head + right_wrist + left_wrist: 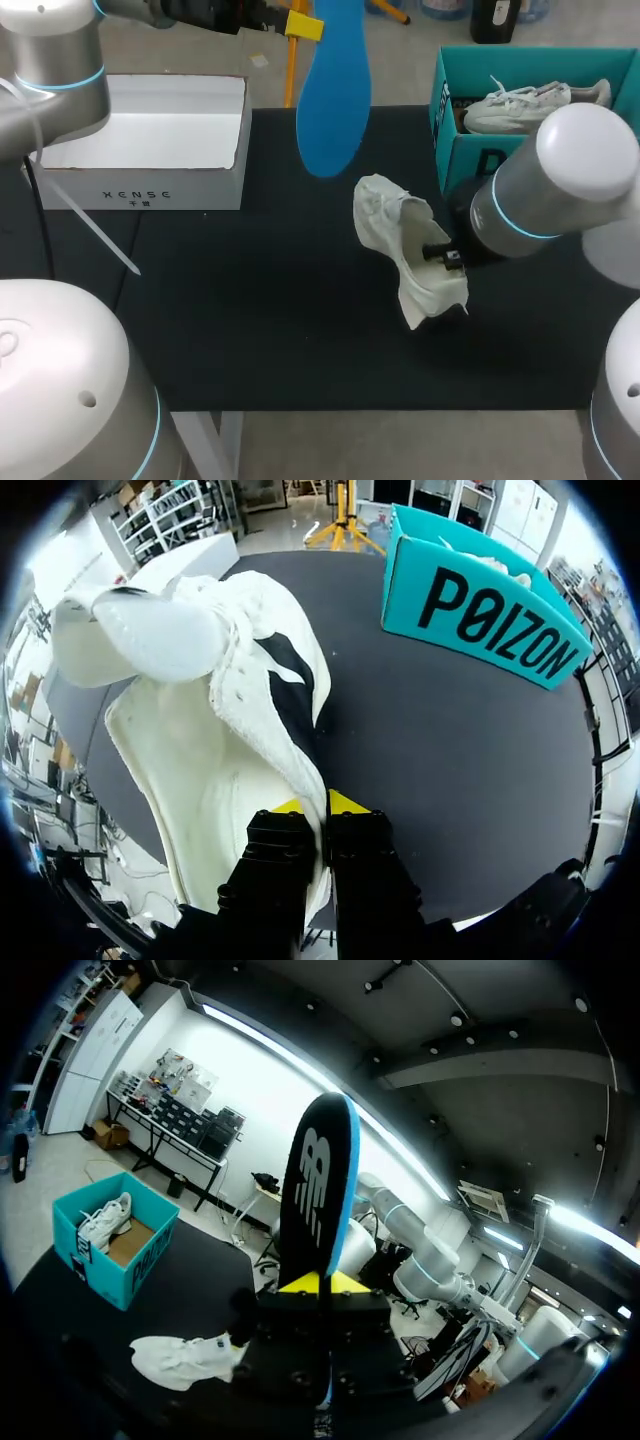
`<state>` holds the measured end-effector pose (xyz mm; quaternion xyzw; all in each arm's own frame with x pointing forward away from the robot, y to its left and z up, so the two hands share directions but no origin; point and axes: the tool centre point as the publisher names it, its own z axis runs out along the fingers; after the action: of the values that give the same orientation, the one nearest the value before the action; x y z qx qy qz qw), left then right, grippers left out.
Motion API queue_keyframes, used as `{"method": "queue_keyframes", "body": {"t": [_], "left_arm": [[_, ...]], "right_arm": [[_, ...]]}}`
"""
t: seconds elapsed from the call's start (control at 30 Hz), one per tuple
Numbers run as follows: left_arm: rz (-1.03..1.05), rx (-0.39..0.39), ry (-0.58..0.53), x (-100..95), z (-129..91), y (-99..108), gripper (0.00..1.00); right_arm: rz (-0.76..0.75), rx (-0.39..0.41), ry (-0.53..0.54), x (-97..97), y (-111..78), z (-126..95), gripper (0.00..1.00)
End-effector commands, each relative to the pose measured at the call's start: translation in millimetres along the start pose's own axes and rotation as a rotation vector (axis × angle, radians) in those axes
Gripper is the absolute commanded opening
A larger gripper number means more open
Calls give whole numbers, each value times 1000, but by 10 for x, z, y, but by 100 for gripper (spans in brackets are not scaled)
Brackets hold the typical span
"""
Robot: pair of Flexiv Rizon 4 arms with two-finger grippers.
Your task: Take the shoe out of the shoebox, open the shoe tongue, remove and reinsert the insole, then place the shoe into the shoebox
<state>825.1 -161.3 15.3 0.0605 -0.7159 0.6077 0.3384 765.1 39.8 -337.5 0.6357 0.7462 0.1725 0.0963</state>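
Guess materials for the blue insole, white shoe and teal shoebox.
The insole is likely foam: matte blue face, black other side, thin, and flat though held upright. The shoe is probably soft white textile or mesh: the upper folds and sags. The teal shoebox looks like cardboard with a matte print and crisp straight walls.

At centre, shoe (410, 250) between left box (170, 185) and right box (470, 155), insole (335, 90) aloft behind

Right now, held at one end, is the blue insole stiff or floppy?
Probably fairly stiff: the blue insole sticks out straight from the left gripper, pinched at one end, without drooping. Likely light, since that pinch alone carries it. It seems thin, so pushing may flex it.
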Motion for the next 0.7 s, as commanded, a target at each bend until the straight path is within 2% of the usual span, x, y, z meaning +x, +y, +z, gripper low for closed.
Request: {"method": "queue_keyframes", "body": {"t": [0.03, 0.1, 0.17, 0.23, 0.6, 0.63, 0.67, 0.7], "left_arm": [[-1, -3, -2, 2, 1, -4, 0], [-1, -3, -2, 2, 1, -4, 0], [-1, -3, -2, 2, 1, -4, 0], [-1, -3, -2, 2, 1, -4, 0], [-1, -3, -2, 2, 1, -4, 0], [-1, -3, -2, 2, 1, -4, 0], [-1, -3, -2, 2, 1, -4, 0], [-1, -3, -2, 2, 1, -4, 0]], "right_arm": [[55, 0, 10, -9, 14, 261, 0], [72, 3, -30, -32, -2, 307, 0], [108, 1, -2, -41, -6, 346, 0], [114, 8, -50, -61, -23, 420, 0], [182, 92, -33, -17, -211, 787, 0], [184, 95, -27, -12, -217, 789, 40], [188, 88, -30, -14, -217, 782, 100], [194, 72, -30, -26, -204, 749, 100]]}}
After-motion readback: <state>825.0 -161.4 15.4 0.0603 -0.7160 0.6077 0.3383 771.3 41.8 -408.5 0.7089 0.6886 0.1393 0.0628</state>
